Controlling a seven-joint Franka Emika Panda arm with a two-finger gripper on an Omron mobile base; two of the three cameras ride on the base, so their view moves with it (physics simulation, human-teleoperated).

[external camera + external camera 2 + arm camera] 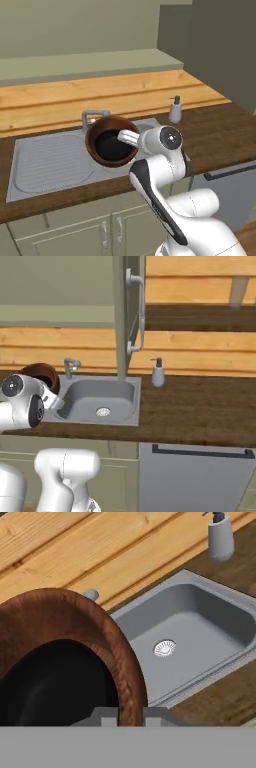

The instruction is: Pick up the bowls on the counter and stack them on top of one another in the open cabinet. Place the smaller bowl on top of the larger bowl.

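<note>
Brown bowl [111,141] off the bench [220,130], held up over the sink [55,162] by the gripper [131,714]. Mouth tipped toward the left base camera; dark inside showing. Rim runs between the fingers [107,716] in the hand view, so they look pinched on it, one inside, one outside.

Black bowl: cannot pick it out; the brown bowl's inside is black and may hide it.

Cabinet [60,286] open, door [131,311] swung out above the sink; shelf [90,64] bare. Judged: first bowl lifted, not yet placed; stacking left.

Arm bent sharply, wrist tilted down, hand reaching left over the sink, below the shelf.
</note>
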